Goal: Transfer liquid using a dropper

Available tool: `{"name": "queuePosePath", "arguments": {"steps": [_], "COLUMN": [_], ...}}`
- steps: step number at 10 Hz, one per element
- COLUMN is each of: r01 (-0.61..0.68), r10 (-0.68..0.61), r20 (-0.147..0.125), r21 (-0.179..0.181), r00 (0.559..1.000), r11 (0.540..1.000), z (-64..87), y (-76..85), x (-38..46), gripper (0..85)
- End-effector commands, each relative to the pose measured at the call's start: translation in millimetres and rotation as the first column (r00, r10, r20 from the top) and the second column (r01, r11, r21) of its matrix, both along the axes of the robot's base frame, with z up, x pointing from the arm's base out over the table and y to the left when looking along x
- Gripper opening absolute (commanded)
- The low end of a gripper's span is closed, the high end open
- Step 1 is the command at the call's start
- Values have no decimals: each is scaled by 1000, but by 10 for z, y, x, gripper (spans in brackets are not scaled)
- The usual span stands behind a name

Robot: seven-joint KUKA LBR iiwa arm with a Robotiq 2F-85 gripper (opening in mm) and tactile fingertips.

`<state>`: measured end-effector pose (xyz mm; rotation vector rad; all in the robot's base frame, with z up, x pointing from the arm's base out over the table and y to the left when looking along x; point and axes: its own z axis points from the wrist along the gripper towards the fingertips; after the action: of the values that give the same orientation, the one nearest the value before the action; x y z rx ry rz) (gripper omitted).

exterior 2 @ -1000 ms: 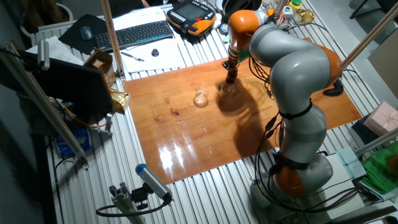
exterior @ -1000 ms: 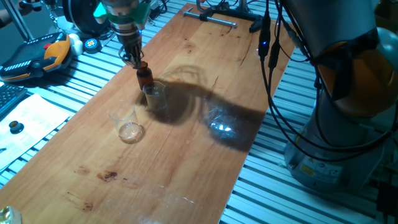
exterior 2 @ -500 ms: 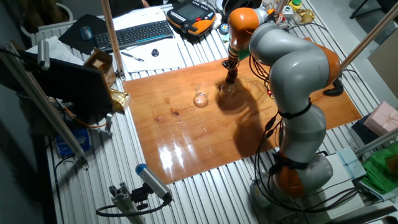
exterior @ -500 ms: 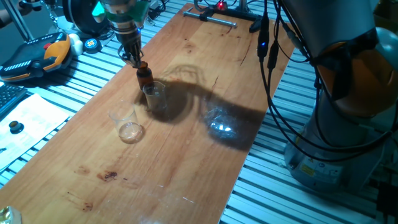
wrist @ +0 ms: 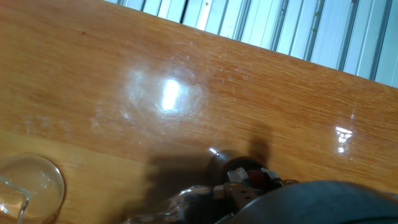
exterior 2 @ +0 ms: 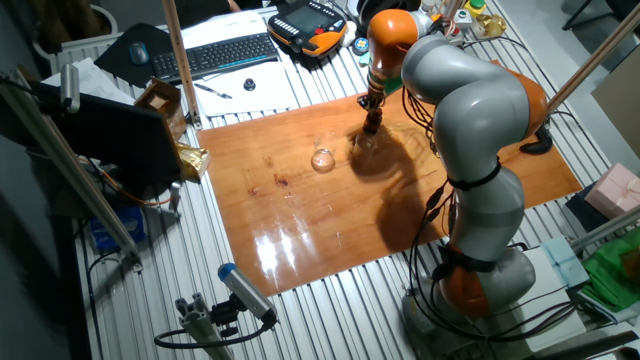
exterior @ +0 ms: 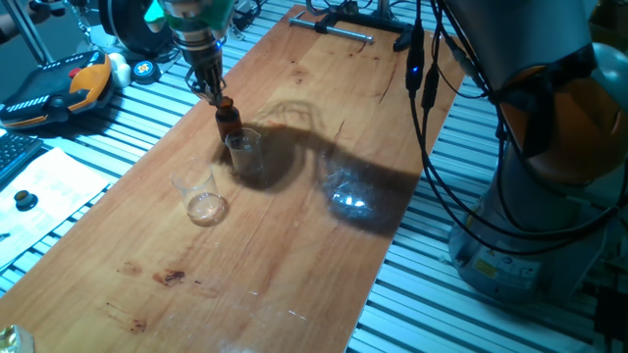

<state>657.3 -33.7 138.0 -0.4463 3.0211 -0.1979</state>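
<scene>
My gripper (exterior: 214, 93) stands over the small amber-brown bottle (exterior: 229, 120) at the far left of the wooden board, also in the other fixed view (exterior 2: 371, 118). Its fingers are close together at the bottle's neck and appear shut on the tiny dark dropper (exterior: 220, 98), which they mostly hide. A clear glass beaker (exterior: 243, 149) touches the bottle's near side. A second clear beaker (exterior: 202, 197) stands apart, nearer the camera, with a thin film of liquid (exterior: 206, 207) at its bottom. The hand view shows the bottle top (wrist: 239, 173) and one beaker (wrist: 28, 186).
The wooden board (exterior: 294, 245) lies on a slatted metal table. An orange-black teach pendant (exterior: 59, 88) lies beyond its edges and a metal bar (exterior: 343, 32) on its far end. The arm's body and cables (exterior: 432, 88) stand at the right. A keyboard (exterior 2: 215, 55) is at the far side.
My gripper has shifted very slightly upward at the bottle's neck. The bottle and both beakers have not moved.
</scene>
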Motion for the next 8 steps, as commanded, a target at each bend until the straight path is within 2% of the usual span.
{"name": "queuePosePath", "arguments": {"steps": [1, 5, 8], "r01": [-1, 6, 18], "r10": [1, -6, -18], "r20": [-2, -23, -35], "r21": [0, 2, 2], "r00": [1000, 1000, 999], "r11": [1000, 1000, 1000], "z": [15, 172, 372], "y": [1, 11, 73], "x": [-1, -8, -15], "gripper": [170, 167, 167]}}
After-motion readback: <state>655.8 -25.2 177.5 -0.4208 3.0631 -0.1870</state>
